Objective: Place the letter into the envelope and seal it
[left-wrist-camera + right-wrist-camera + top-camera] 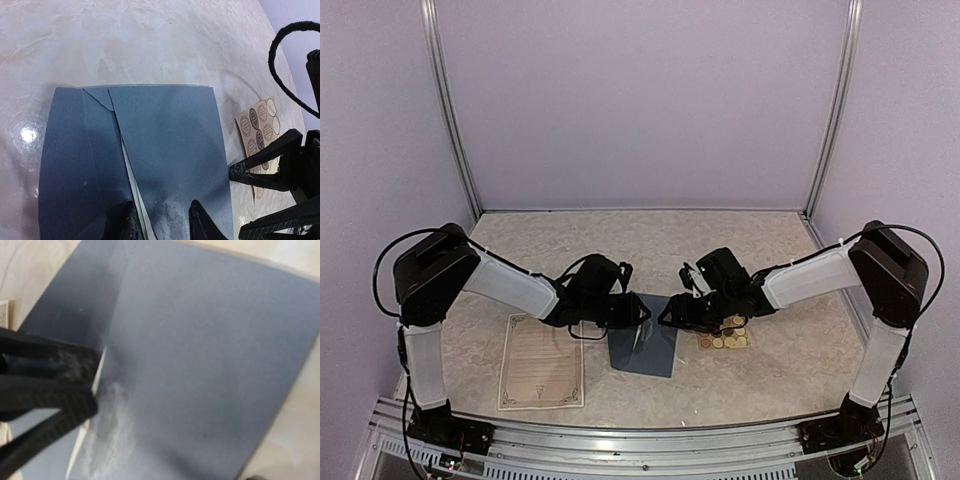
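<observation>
At the far left of the top view, the letter (pixel 542 362) lies flat on the table (pixel 150 45), well apart from everything else and not yet inside anything.

The left gripper (pixel 163 212) comes next. Its 2 fingers stand partly apart and straddle the slanted flap edge, with only flat paper showing between them. It holds nothing, and I cannot tell whether the tips touch the paper.

The envelope (pixel 165 140) lies flat at the centre, between the 2 grippers, with its flap side up. A pale sliver shows where the flap edge gapes.

I judge it to be light, thin and floppy. It is likely to slide on the smooth top and crease under a hard pinch. The loose flap edge looks like the best place to take hold, with 1 gripper pinning the body.

The right gripper (pixel 237 201) reaches in over the envelope's right edge, jaws apart and empty. A sticker sheet (pixel 260 127) lies beyond it.
</observation>
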You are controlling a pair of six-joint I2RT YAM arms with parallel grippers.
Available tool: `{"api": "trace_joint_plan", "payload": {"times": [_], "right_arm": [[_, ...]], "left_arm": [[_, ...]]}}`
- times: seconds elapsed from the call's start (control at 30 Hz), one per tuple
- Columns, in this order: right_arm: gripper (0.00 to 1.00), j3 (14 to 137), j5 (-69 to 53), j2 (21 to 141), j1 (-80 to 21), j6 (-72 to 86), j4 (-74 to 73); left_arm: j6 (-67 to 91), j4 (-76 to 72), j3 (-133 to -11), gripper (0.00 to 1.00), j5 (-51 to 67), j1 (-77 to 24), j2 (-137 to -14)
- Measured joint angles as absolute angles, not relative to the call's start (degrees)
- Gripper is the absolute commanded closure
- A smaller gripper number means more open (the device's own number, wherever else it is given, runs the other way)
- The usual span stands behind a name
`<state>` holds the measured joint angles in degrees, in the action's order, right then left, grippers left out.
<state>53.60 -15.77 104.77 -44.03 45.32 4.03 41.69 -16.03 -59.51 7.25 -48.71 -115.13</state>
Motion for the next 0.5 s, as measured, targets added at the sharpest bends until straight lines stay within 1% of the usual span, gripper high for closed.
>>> {"api": "trace_joint_plan", "payload": {"times": [0.07,0.13,0.23,0.37,0.5], "right_arm": [[0.26,53.6,-15.4,103.9,-44.0,44.4,3.0],[0.25,53.6,-15.0,102.3,-44.0,43.1,1.8],[0.24,53.8,-14.5,98.3,-44.0,40.9,-0.2],[0.24,54.8,-15.0,94.5,-44.1,38.5,-0.8],[0.24,57.1,-16.6,94.0,-44.8,36.6,-0.8]], "left_arm": [[41.0,-14.1,-59.3,0.51,6.4,-49.0,-113.6],[40.2,-11.5,-58.4,0.44,5.2,-49.1,-110.1],[39.2,-7.9,-57.1,0.36,3.4,-49.0,-102.3],[38.9,-5.1,-54.1,0.32,0.7,-48.4,-92.0],[39.9,-3.1,-46.5,0.28,-1.1,-46.4,-85.5]]}}
